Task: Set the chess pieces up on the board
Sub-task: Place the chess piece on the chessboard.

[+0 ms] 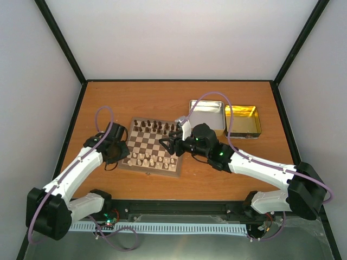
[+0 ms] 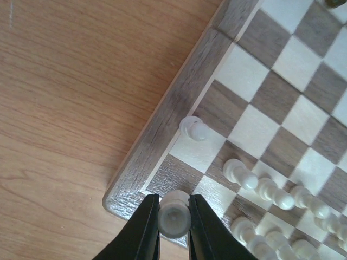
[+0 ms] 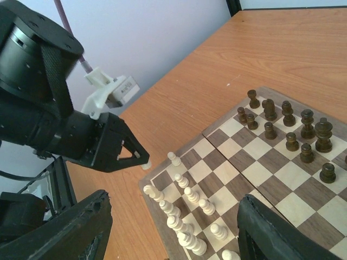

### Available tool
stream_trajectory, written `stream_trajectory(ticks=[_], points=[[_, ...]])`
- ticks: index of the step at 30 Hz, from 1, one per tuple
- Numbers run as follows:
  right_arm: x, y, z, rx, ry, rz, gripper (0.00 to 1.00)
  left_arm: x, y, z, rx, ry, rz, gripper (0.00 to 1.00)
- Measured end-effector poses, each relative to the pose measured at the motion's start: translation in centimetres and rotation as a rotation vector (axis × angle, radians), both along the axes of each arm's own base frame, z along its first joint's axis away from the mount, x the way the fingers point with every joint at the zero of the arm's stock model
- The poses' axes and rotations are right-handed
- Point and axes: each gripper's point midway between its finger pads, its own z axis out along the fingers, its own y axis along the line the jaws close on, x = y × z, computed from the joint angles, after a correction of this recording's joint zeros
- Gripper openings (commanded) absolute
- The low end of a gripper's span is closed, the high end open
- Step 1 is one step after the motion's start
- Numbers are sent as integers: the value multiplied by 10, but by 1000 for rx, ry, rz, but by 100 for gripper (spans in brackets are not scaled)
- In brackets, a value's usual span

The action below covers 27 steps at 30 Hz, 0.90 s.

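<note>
The board (image 1: 142,142) lies mid-table, with dark pieces (image 1: 154,127) along its far rows and cream pieces (image 1: 152,159) along its near rows. My left gripper (image 2: 173,221) is shut on a cream piece (image 2: 173,218) and holds it upright over the board's near left corner square (image 2: 172,176). The right wrist view shows that gripper (image 3: 116,147) with the piece (image 3: 142,159) at the board's corner. My right gripper (image 3: 173,238) is open and empty, hovering over the cream rows (image 3: 187,197); the dark pieces (image 3: 287,130) stand beyond.
A silver tin (image 1: 206,115) and a gold tin (image 1: 244,122) lie open right of the board, behind my right arm. Bare wooden table (image 2: 70,108) lies left of the board's border (image 2: 173,114).
</note>
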Motion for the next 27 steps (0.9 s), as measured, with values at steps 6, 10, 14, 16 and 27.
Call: stream_trajectory(ticks=[6, 10, 14, 16, 27], points=[[2, -3, -5, -15, 4, -20, 64, -3, 2, -27, 31, 21, 32, 0], [2, -5, -9, -24, 10, -24, 64, -1, 2, -34, 28, 16, 39, 4], [3, -6, -10, -29, 11, -29, 64, 3, -1, -43, 20, 13, 36, 5], [4, -6, -10, -29, 10, -32, 64, 8, -3, -44, 16, -4, 36, 7], [5, -6, -10, -28, 14, -36, 64, 14, -5, -44, 10, -24, 35, 3]])
